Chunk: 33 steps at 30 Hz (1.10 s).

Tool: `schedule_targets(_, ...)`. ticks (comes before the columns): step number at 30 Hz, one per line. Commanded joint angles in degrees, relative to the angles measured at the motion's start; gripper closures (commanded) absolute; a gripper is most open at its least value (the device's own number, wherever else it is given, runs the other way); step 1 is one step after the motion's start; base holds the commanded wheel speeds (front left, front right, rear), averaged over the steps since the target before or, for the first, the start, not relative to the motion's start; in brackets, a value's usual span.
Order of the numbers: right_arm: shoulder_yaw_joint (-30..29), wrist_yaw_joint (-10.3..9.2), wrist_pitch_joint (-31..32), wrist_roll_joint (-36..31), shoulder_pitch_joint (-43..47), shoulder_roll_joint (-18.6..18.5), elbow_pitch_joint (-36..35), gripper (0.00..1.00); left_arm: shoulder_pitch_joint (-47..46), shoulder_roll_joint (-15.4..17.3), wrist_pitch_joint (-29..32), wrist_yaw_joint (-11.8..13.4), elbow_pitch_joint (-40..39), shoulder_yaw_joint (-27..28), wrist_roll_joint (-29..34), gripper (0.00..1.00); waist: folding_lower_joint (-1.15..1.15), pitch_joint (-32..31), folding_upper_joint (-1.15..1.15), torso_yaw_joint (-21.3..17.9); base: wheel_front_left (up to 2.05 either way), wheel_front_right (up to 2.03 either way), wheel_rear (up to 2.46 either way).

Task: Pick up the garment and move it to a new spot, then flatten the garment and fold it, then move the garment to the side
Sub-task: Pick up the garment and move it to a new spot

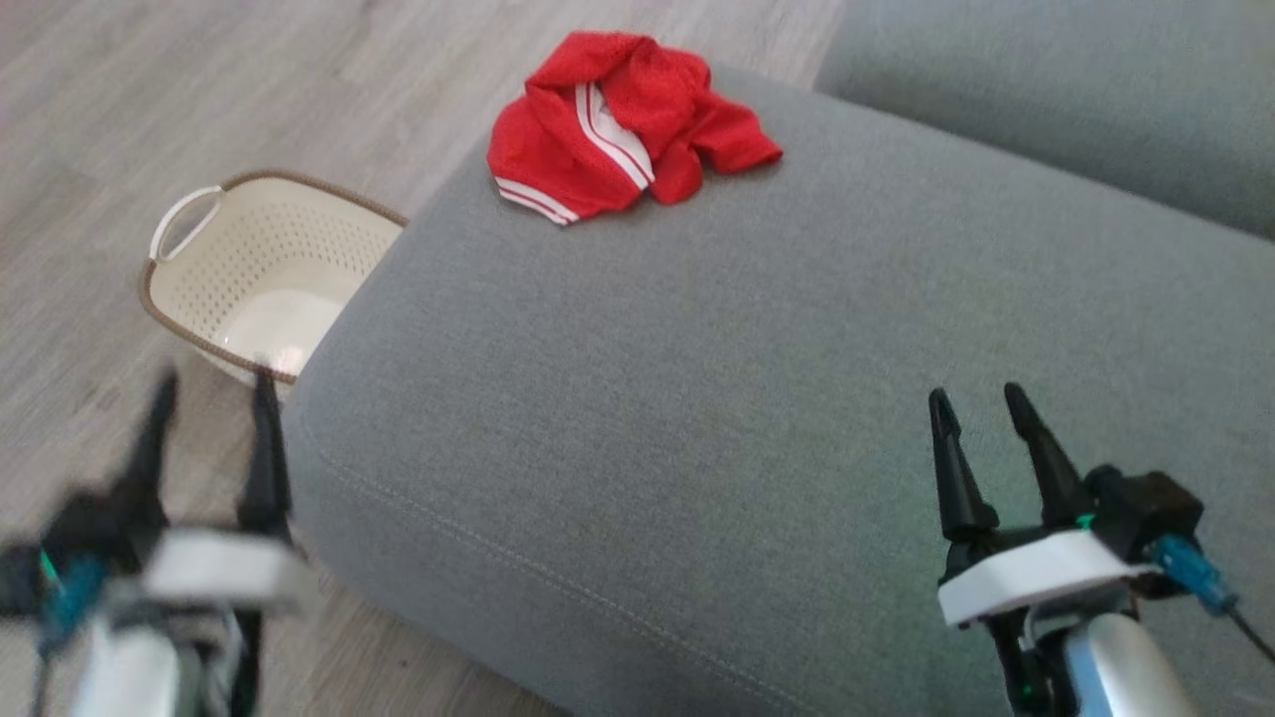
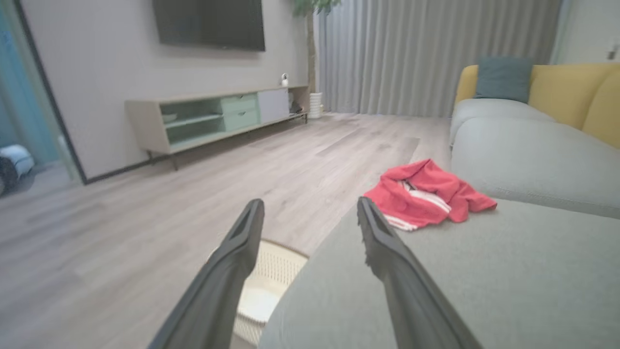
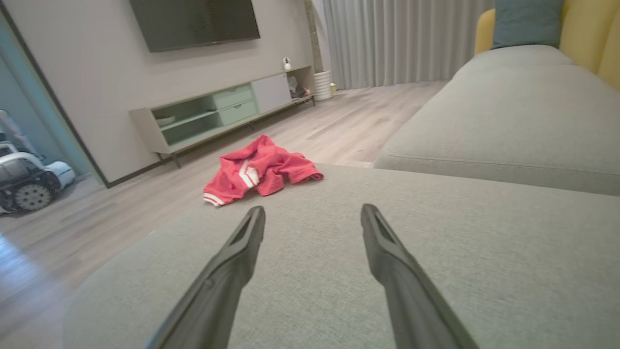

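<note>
Red garment (image 1: 623, 129) with white stripes, one piece, lies crumpled on the far left corner of the grey sofa cushion (image 1: 697, 418), well apart from both grippers. Left gripper (image 1: 212, 383), fingers spread and empty, hangs past the cushion's left edge, near the cream perforated basket (image 1: 254, 249) with brown rim, which stands on the wood floor (image 1: 179, 80) close beside the cushion. Right gripper (image 1: 976, 393), fingers likewise spread and empty, hangs over the near right part of the cushion.
</note>
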Motion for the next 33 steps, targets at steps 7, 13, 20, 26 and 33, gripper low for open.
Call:
schedule_targets(7, -1.81, 0.39, 4.92, -6.96, -6.4, -0.2, -10.24, 0.0, -26.46, 7.23, 3.4, -5.34, 8.34, 2.47, -0.03, 0.0, 0.0, 12.38, 0.0, -6.22, 0.0, 0.0, 0.0)
schedule_targets(13, -2.89, 0.39, 7.68, -10.33, -8.04, -0.2, -15.21, 0.0, -41.32, 8.2, 4.93, -8.76, 21.89, 0.49, -0.29, 0.0, 0.0, 17.81, 0.0, -9.9, 0.0, 0.0, 0.0)
schedule_targets(20, -1.85, 0.39, 10.77, -12.66, -9.02, -0.2, -20.42, 0.0, -54.42, 6.56, 8.71, -11.5, 41.53, -0.31, -3.63, 0.0, 0.0, 22.92, 0.0, -15.28, 0.0, 0.0, 0.0)
schedule_targets(26, -1.3, 0.39, 12.16, -13.8, -10.11, -0.2, -24.54, 0.0, -62.33, 6.72, 11.71, -13.41, 50.58, -1.12, -7.62, 0.0, 0.0, 27.99, 0.0, -18.72, 0.0, 0.0, 0.0)
schedule_targets(33, -1.81, 0.39, 12.28, -14.42, -9.8, -0.2, -27.12, 0.0, -66.51, 8.3, 11.6, -13.65, 58.5, -1.3, -9.21, 0.0, 0.0, 31.76, 0.0, -21.17, 0.0, 0.0, 0.0)
